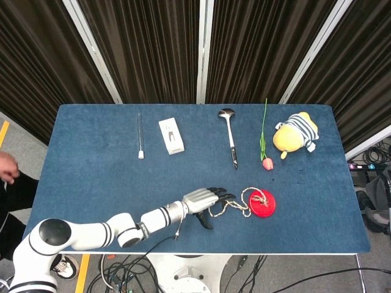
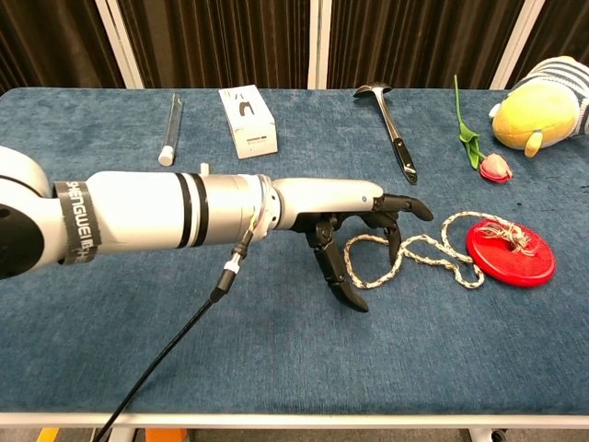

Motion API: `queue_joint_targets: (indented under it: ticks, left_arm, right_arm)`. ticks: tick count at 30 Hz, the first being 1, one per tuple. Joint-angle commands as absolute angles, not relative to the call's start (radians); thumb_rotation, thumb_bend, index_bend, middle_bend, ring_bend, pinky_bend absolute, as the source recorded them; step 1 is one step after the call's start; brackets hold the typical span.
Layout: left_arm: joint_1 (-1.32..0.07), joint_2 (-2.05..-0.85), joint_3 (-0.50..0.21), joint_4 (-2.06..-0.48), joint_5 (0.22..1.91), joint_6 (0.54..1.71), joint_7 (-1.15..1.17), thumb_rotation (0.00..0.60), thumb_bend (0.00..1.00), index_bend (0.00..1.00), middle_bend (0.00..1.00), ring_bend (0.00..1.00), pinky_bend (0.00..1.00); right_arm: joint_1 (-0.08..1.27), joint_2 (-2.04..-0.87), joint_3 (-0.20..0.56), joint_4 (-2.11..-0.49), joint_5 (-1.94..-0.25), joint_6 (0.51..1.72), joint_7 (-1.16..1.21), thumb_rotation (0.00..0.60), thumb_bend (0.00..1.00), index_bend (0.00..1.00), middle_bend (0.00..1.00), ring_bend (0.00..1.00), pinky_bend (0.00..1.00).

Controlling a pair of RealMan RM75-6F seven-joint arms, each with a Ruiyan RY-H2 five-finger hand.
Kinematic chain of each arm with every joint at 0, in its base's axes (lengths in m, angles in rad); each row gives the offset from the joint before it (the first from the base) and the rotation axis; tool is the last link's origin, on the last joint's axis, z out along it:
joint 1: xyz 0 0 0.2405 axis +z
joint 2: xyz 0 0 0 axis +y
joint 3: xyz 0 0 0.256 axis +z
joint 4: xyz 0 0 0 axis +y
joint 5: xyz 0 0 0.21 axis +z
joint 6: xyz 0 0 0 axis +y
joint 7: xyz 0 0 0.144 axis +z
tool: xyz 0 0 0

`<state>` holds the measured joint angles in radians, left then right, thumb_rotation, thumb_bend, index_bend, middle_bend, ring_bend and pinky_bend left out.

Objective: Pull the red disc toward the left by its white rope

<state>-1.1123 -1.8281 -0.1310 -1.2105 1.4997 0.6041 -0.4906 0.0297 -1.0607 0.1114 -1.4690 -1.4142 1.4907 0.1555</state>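
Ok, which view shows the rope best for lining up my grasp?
Chest view: the white rope shows large, its loops clear beside the left hand. Head view shows the rope small, its near end hidden under the hand.

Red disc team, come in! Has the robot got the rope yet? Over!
Left hand over white rope's near loop, fingers apart, no grip seen. Right hand out of view. Red disc flat on table, nothing blocking leftward.

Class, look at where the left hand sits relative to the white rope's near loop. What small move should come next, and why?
Probably close the fingers on the rope. The left hand hangs over the near loop of the white rope, thumb pointing down beside it, but nothing looks pinched yet. The red disc lies to the right with slack rope coiled between, so a grip must come before any pull to the left.
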Motion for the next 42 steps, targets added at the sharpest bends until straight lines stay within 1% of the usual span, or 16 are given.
queue_joint_targets:
  ticks: [1,5,11,17,22,26,29,31,32,33,35,37,39,42]
  left_arm:
    - [-1.115,-1.813,-0.119,-1.239,1.487,0.576,-0.544,0.6,0.14,0.06,0.33,0.0,0.11]
    - [-1.118,-1.796,-0.106,-1.265,1.488,0.555,-0.609,0.6,0.17,0.06,0.35,0.0,0.11]
    - [-1.125,-1.762,-0.096,-1.3,1.497,0.538,-0.698,0.6,0.22,0.08,0.42,0.0,0.11]
    - [-1.127,-1.736,-0.079,-1.325,1.515,0.535,-0.769,0.6,0.26,0.1,0.52,0.07,0.11]
    - [-1.132,-1.717,-0.062,-1.338,1.528,0.533,-0.805,0.6,0.26,0.11,0.62,0.18,0.11]
    - [-1.138,-1.707,-0.05,-1.337,1.538,0.53,-0.813,0.6,0.26,0.11,0.67,0.29,0.11]
    - [-1.137,-1.706,-0.046,-1.334,1.537,0.537,-0.805,0.6,0.29,0.13,0.72,0.37,0.14]
    - [-1.132,-1.707,-0.047,-1.33,1.529,0.546,-0.786,0.6,0.36,0.19,0.77,0.45,0.21]
    - [-1.13,-1.707,-0.048,-1.328,1.524,0.55,-0.775,0.6,0.38,0.25,0.79,0.49,0.26]
    - [-1.126,-1.706,-0.049,-1.328,1.517,0.555,-0.757,0.6,0.39,0.31,0.81,0.52,0.31]
    - [-1.117,-1.702,-0.048,-1.329,1.506,0.563,-0.722,0.6,0.4,0.49,0.84,0.56,0.44]
    - [-1.106,-1.69,-0.042,-1.338,1.495,0.572,-0.668,0.6,0.4,0.63,0.84,0.58,0.54]
    - [-1.094,-1.672,-0.036,-1.348,1.486,0.585,-0.604,0.6,0.4,0.71,0.85,0.58,0.61]
    - [-1.062,-1.625,-0.027,-1.38,1.46,0.624,-0.471,0.6,0.4,0.74,0.85,0.59,0.65]
  right_arm:
    - [0.03,-1.062,0.112,-1.469,-1.413,1.49,0.153,0.6,0.24,0.0,0.0,0.0,0.0]
    - [0.03,-1.064,0.112,-1.471,-1.412,1.489,0.149,0.6,0.24,0.0,0.0,0.0,0.0]
    - [0.03,-1.066,0.114,-1.472,-1.409,1.489,0.144,0.6,0.24,0.0,0.0,0.0,0.0]
    - [0.031,-1.068,0.115,-1.477,-1.411,1.49,0.134,0.6,0.24,0.0,0.0,0.0,0.0]
    - [0.032,-1.067,0.116,-1.482,-1.412,1.491,0.128,0.6,0.24,0.0,0.0,0.0,0.0]
    - [0.032,-1.068,0.116,-1.483,-1.414,1.493,0.126,0.6,0.25,0.0,0.0,0.0,0.0]
    - [0.032,-1.069,0.116,-1.484,-1.415,1.492,0.124,0.6,0.25,0.0,0.0,0.0,0.0]
    - [0.033,-1.069,0.116,-1.484,-1.414,1.49,0.124,0.6,0.25,0.0,0.0,0.0,0.0]
    - [0.033,-1.069,0.116,-1.484,-1.414,1.49,0.124,0.6,0.25,0.0,0.0,0.0,0.0]
    - [0.034,-1.068,0.117,-1.485,-1.413,1.49,0.124,0.6,0.25,0.0,0.0,0.0,0.0]
    - [0.034,-1.067,0.117,-1.486,-1.413,1.49,0.125,0.6,0.25,0.0,0.0,0.0,0.0]
    - [0.033,-1.067,0.117,-1.486,-1.413,1.49,0.126,0.6,0.25,0.0,0.0,0.0,0.0]
    - [0.033,-1.066,0.117,-1.486,-1.413,1.49,0.126,0.6,0.25,0.0,0.0,0.0,0.0]
    - [0.033,-1.066,0.117,-1.486,-1.413,1.488,0.125,0.6,0.25,0.0,0.0,0.0,0.0]
